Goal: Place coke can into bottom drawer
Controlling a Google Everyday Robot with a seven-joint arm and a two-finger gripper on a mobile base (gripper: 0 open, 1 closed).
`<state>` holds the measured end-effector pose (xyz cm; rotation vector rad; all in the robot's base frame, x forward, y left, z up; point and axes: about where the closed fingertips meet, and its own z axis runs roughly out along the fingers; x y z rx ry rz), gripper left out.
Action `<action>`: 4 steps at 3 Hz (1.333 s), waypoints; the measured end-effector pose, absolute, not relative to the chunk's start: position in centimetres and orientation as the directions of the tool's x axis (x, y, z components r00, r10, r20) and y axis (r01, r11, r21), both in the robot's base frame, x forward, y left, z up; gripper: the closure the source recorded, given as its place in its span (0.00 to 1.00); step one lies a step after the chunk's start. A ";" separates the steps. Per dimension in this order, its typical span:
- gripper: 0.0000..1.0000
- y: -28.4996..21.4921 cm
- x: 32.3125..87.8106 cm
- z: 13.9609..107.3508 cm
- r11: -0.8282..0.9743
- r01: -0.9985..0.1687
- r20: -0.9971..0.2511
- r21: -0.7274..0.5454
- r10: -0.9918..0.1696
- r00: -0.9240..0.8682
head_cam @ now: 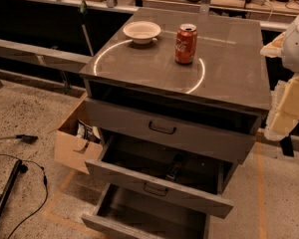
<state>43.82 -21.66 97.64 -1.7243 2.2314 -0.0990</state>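
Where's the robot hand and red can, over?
Gripper at right edge, off can. Small red aluminium coke can upright on grey cabinet top, by white bowl. Bottom grey metal drawer open, middle drawer overhanging.

1. One coke can, standing on the cabinet top.
2. One bowl, white, on the same top.
3. One cabinet, grey.
4. Three drawers in it: the top drawer, the middle drawer and the bottom drawer, only the middle and bottom ones pulled out.
5. Two black handles, one on the top drawer and one on the middle drawer.
6. One dark object lying in the middle drawer (too dim to tell what it is).
7. One cardboard box, on the floor left of the cabinet.
8. One gripper, at the right edge of the view, beside the cabinet.
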 end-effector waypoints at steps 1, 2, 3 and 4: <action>0.00 -21.7 44.1 97.6 0.274 -0.929 -0.218 -0.250 -0.950 -0.222; 0.00 -22.0 46.1 97.4 0.314 -0.910 -0.309 -0.271 -0.924 -0.227; 0.00 -22.9 49.8 97.5 0.394 -0.874 -0.453 -0.285 -0.859 -0.239; 0.00 -23.0 54.8 97.2 0.501 -0.827 -0.619 -0.254 -0.741 -0.259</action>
